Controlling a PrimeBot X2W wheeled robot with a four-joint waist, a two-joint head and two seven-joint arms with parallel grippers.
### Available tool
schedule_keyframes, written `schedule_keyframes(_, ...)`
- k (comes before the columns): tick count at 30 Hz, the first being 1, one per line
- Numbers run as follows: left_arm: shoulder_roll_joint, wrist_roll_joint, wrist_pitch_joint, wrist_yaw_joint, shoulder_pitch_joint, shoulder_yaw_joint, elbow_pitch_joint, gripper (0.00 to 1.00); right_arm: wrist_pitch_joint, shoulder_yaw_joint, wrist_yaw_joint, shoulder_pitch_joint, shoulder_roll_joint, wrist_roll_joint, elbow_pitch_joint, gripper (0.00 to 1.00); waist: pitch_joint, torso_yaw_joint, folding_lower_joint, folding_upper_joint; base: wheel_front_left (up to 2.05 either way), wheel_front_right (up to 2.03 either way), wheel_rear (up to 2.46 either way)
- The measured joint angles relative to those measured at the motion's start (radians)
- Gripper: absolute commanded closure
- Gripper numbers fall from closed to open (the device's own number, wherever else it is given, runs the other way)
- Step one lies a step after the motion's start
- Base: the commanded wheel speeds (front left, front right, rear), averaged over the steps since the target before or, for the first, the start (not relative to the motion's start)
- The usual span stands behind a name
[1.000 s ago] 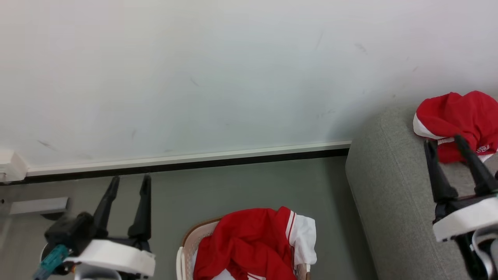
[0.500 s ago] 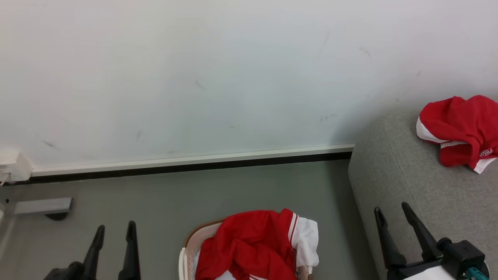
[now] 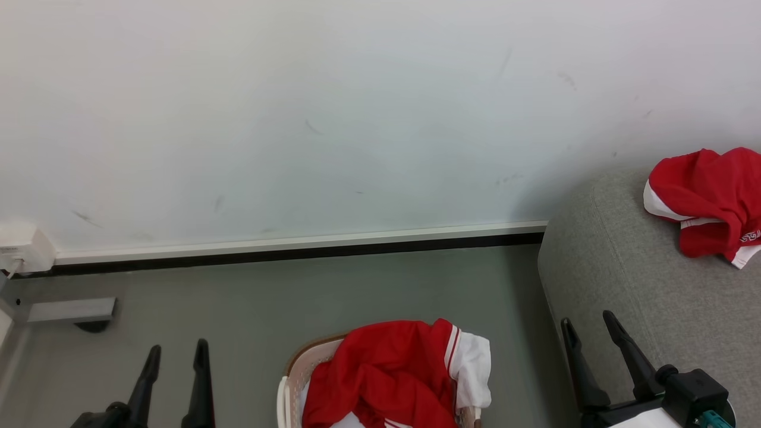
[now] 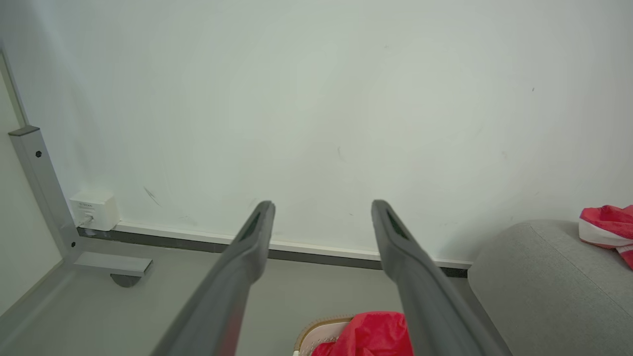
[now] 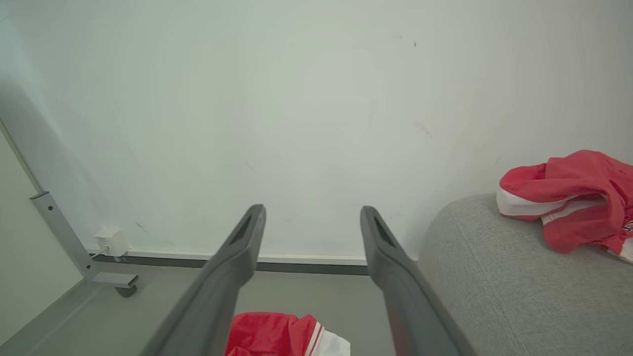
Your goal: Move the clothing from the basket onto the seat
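**A:** Where does the job stand?

**B:** One garment (image 3: 707, 199) lies on the seat (image 3: 618, 285), up at the end by the wall (image 3: 357, 119). The rest of the clothing (image 3: 380, 380) sits heaped in the basket (image 3: 294, 368) on the floor (image 3: 297, 291), just left of the seat, with a white part draped over the basket's edge. I'd call it the gap between trips: one piece delivered, the next pick-up not begun.

**A:** And the pincers?

**B:** The left pincer (image 3: 178, 346) is low, to the left of the basket. The right pincer (image 3: 586, 318) is low, in front of the seat's near edge. Both have their fingers spread with nothing between them, and the wrist views show the same.

**A:** So what next?

**B:** One pincer needs to go down into the heap, pinch a thick fold of red cloth, lift it clear of the basket and carry it right to bare seat. The pieces look tangled, so more than one may come up.

**A:** What has changed?

**B:** A second ago the right pincer was up over the seat beside the garment, and the left one was raised higher. Now both are drawn back to the bottom of the head view. Over the last half second there is barely any change, only a slight drift of the whole picture, which is the camera. The clothing lies as it did.
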State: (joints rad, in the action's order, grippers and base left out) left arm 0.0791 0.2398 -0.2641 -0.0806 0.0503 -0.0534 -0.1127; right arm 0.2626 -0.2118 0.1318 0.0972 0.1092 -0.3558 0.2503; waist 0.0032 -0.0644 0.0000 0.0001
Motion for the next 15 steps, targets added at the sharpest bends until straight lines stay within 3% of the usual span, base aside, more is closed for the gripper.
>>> schedule_keyframes(15,-0.023,-0.039,0.000,-0.033,-0.014,-0.028,-0.008,0.00,0.000,0.029,0.000,0.006,-0.007,0.012,-0.022,0.00,0.017,-0.026,0.0000,0.0000,0.00,0.00,0.00)
